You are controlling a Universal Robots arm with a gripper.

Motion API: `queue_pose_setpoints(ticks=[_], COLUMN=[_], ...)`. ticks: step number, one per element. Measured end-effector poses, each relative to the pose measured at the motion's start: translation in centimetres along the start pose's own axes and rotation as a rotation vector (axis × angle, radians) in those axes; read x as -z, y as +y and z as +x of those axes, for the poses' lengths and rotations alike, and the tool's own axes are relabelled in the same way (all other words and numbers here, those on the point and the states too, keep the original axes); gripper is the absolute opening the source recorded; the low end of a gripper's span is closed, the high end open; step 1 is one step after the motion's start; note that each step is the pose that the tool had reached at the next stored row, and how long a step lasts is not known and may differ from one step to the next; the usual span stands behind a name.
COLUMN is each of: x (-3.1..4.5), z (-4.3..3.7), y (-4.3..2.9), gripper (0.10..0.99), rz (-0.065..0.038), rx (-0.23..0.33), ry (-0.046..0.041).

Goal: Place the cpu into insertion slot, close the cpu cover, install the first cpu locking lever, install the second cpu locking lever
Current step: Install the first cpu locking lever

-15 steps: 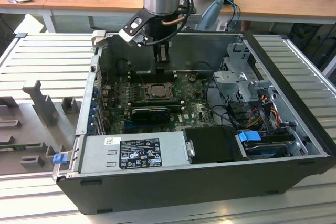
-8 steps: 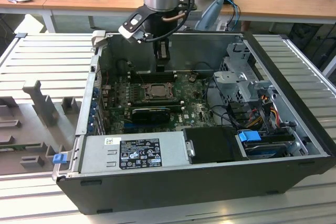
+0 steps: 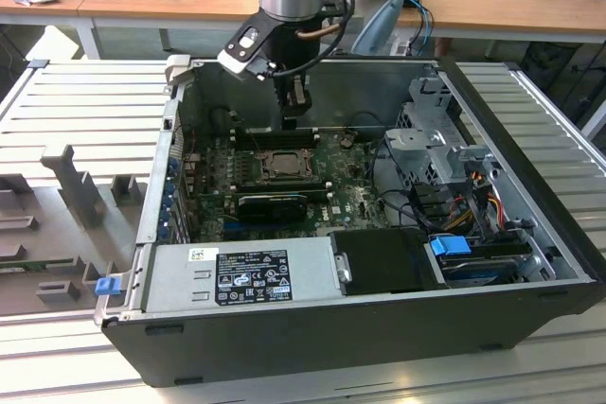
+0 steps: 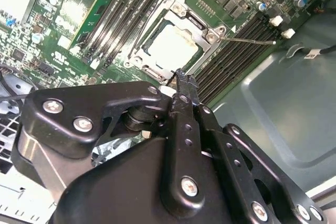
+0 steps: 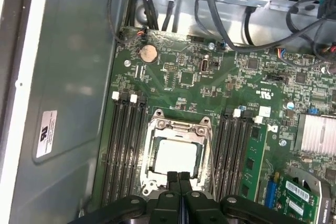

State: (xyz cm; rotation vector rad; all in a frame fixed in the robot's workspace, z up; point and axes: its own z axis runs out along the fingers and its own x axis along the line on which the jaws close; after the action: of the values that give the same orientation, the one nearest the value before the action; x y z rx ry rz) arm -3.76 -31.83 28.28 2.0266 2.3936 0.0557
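Ok, so in the exterior view, starting at that view's left: a grey plastic panel (image 3: 47, 219) lies flat on the ribbed metal counter (image 3: 95, 101), just beside the open computer case (image 3: 379, 328). The power supply (image 3: 241, 276) sits along the near wall, with the green motherboard (image 3: 331, 196) behind it. The gripper (image 3: 294, 122) hangs straight over the insertion slot (image 3: 259, 167), close above it, but I can't tell if it's touching. A metal drive cage (image 3: 440, 144) is off on the exterior view's right.

In both wrist views the fingers (image 5: 172, 184) are pressed together with nothing between them, tips right at the edge of the slot's frame. The cpu (image 5: 177, 155) sits in the slot, its pale top showing through the window of the cpu cover (image 5: 181, 125), which lies flat over it. Black memory slots (image 5: 123, 145) run along both sides. In the second wrist view a thin metal lever (image 4: 249, 39) sticks out sideways from the socket's corner.
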Motion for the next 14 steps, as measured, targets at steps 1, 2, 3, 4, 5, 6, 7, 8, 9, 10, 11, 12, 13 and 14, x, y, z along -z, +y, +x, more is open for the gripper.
queue_pose_setpoints(ticks=[1, 2, 3, 4, 5, 6, 7, 8, 9, 10, 11, 12, 13, 14], x=[0.0, 0.0, 0.0, 0.0, 0.0, 0.0, 0.0, 0.0, 0.0, 0.0, 0.0, 0.0, 0.0, 0.0], z=[0.0, 0.0, 0.0, 0.0, 0.0, 0.0, 0.0, 0.0, 0.0, 0.0, 0.0, 0.0, 0.0, 0.0], y=[0.0, 0.0, 0.0, 0.0, 0.0, 0.0, 0.0, 0.0, 0.0, 0.0, 0.0, 0.0, 0.0, 0.0], gripper=[0.106, 0.106, 0.106, 0.106, 0.106, 0.106, 0.106, 0.106, 0.106, 0.106, 0.106, 0.106, 0.106, 0.106], rz=[0.0, 0.0, 0.0, 0.001, 0.001, 0.001, 0.001, 0.001, 0.001, 0.001, 0.001, 0.002, 0.002, 0.002], rx=[0.005, 0.012, 0.021, 0.028, 0.04, 0.048, 0.053, 0.059, 0.064, 0.07, 0.075, 0.083, 0.09, 0.096], ry=[0.0002, 0.0004, 0.0006, 0.0008, 0.0013, 0.0014, 0.0017, 0.0018, 0.002, 0.0021, 0.0023, 0.0025, 0.0027, 0.0029])
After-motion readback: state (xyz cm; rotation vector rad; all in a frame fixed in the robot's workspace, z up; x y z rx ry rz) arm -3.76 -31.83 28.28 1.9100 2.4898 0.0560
